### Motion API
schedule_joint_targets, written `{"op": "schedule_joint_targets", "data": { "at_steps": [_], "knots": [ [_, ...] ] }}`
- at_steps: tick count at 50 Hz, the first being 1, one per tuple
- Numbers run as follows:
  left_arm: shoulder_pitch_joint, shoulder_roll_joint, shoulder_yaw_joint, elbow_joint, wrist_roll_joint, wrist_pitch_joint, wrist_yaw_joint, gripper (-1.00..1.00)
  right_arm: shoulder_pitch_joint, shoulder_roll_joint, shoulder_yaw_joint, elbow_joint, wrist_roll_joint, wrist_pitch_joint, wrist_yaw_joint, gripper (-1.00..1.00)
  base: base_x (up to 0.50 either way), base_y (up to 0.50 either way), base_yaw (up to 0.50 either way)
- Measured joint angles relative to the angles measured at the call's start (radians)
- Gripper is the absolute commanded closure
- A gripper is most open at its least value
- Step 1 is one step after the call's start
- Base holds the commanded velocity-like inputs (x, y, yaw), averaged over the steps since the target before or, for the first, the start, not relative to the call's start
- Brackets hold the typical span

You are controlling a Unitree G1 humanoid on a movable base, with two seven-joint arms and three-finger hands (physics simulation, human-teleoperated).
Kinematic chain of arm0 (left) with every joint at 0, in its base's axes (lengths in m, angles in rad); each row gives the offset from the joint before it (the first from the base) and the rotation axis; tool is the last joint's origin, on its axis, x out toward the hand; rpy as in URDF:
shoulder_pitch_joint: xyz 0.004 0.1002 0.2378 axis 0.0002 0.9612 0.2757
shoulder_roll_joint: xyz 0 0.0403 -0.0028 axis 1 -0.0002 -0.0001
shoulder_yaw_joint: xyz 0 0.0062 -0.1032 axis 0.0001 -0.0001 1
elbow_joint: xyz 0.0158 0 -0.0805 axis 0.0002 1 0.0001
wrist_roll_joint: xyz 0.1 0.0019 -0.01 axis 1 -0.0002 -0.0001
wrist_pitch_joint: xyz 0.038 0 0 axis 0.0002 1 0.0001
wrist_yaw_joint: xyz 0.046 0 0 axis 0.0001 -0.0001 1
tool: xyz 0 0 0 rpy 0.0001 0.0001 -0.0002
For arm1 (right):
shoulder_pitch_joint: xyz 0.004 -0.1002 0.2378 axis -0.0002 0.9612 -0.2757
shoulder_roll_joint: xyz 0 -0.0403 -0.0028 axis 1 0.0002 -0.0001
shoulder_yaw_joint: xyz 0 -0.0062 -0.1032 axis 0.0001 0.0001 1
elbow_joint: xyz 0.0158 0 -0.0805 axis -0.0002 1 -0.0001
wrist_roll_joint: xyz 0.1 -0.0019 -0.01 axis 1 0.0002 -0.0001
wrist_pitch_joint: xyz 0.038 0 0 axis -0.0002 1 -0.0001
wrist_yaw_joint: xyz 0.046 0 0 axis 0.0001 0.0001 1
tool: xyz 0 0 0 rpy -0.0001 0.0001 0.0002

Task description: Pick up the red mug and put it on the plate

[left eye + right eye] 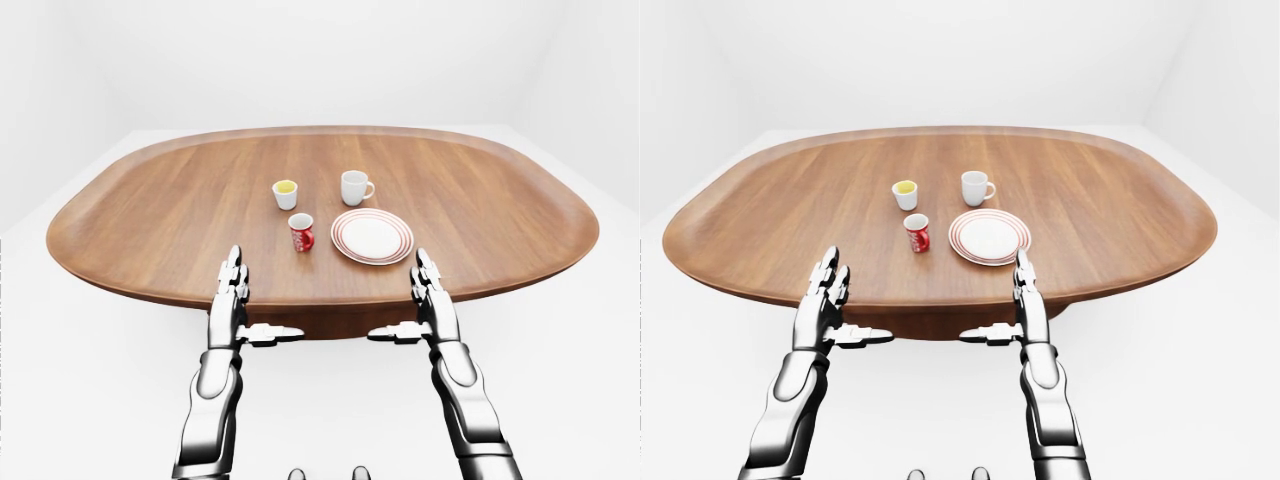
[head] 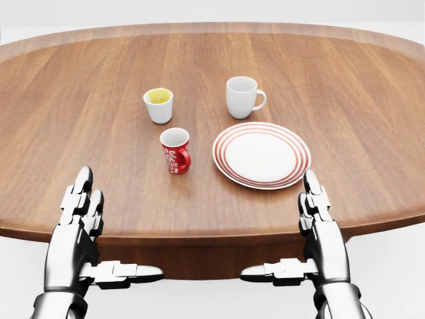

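The red mug (image 2: 176, 151) with white lettering stands upright on the wooden table (image 2: 80, 119), handle turned to the lower right. The white plate with red rings (image 2: 261, 155) lies just right of it, a small gap between them. My left hand (image 2: 89, 229) is open, fingers stretched out, at the table's near edge, below and left of the mug. My right hand (image 2: 302, 229) is open too, at the near edge just below the plate's right side. Neither hand touches anything.
A small white cup with yellow inside (image 2: 159, 105) stands above the red mug. A white mug (image 2: 242, 97) stands above the plate, handle to the right. The oval table has a thick edge (image 1: 320, 131). White floor and walls surround it.
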Motion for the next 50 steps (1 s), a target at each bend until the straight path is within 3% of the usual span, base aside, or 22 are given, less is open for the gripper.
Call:
{"op": "schedule_joint_targets", "data": {
  "at_steps": [16,22,26,31,50],
  "knots": [
    [-0.002,0.002,0.004,0.003,-0.002,0.003,-0.001,-1.0,0.003,0.001,-0.001,0.0,0.008,-0.001,0.007,-1.0,0.0,0.09,0.0],
    [-0.014,0.006,0.008,0.001,0.001,0.026,0.0,-1.0,-0.001,0.002,-0.004,-0.01,0.024,0.014,0.01,-1.0,0.0,0.0,0.0],
    [-0.031,0.011,0.017,-0.022,-0.004,0.047,-0.001,-1.0,-0.014,0.001,-0.006,-0.024,0.032,0.043,0.007,-1.0,0.0,0.0,0.0],
    [-0.07,0.02,0.029,-0.052,-0.008,0.047,0.003,-1.0,-0.048,-0.005,-0.013,-0.04,0.036,0.093,-0.005,-1.0,0.0,0.0,0.0],
    [-0.271,0.077,0.078,-0.113,-0.022,0.047,0.031,-1.0,-0.222,-0.042,-0.032,-0.08,0.034,0.093,-0.009,-1.0,0.0,0.0,0.0]
  ]
}}
